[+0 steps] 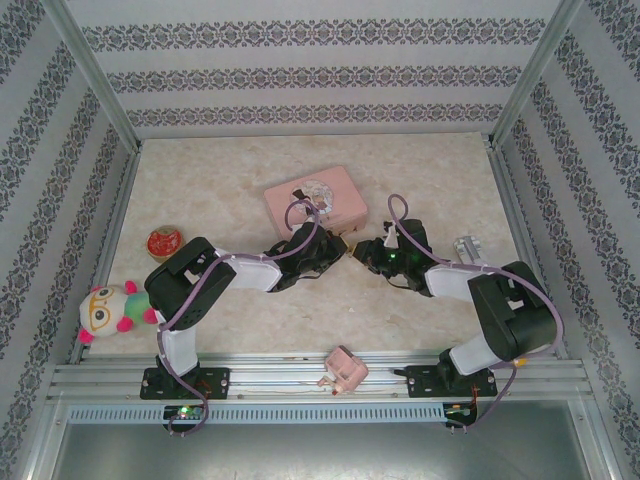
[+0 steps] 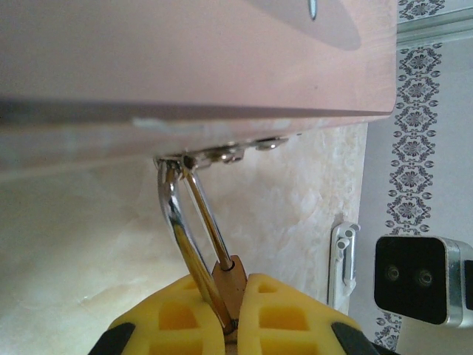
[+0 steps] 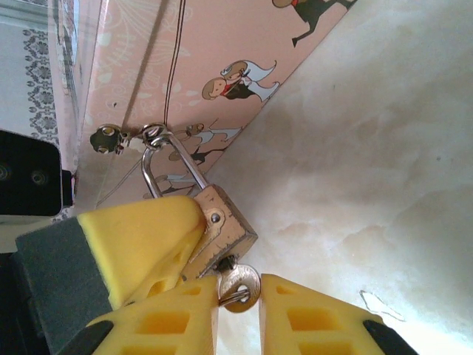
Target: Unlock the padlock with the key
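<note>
Brushed brass, faintly scored, covers the padlock (image 3: 222, 229) body at the left claw (image 2: 235, 314); its shackle (image 2: 177, 222) is mirror-polished silvery metal. At the right claw (image 3: 238, 310), the key (image 3: 240, 285) shows bright, smooth metal. The pads (image 3: 310, 325) of both claws are matt yellow plastic (moulded with waffle-like recesses), backed by dull dark grey. Just beyond the claws, the pink tin (image 3: 185, 74) wears a glossy printed coat, its hasp (image 3: 111, 138) shiny metal. Beneath the claws, the desk (image 3: 369, 148) is cream, marble-patterned, smooth, with a soft sheen.
</note>
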Controlling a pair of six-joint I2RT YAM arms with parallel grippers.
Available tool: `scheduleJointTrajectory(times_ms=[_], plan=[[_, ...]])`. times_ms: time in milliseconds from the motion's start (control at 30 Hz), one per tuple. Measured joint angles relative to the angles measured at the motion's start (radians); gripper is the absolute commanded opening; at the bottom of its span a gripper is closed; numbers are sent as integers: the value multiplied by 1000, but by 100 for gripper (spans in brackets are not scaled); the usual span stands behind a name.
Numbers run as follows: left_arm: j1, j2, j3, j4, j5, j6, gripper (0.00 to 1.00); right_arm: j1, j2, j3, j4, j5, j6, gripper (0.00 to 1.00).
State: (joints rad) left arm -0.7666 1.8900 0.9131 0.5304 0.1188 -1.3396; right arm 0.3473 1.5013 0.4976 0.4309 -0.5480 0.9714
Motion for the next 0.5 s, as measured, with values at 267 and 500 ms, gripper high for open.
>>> scheduleJointTrajectory(times_ms=[267, 500], plan=[[0, 0, 0, 1, 0, 0, 0, -10, -28, -18, -4, -34, 10, 12], [0, 0, 0, 0, 1, 0, 0, -12, -25, -8, 28, -48, 17, 10]])
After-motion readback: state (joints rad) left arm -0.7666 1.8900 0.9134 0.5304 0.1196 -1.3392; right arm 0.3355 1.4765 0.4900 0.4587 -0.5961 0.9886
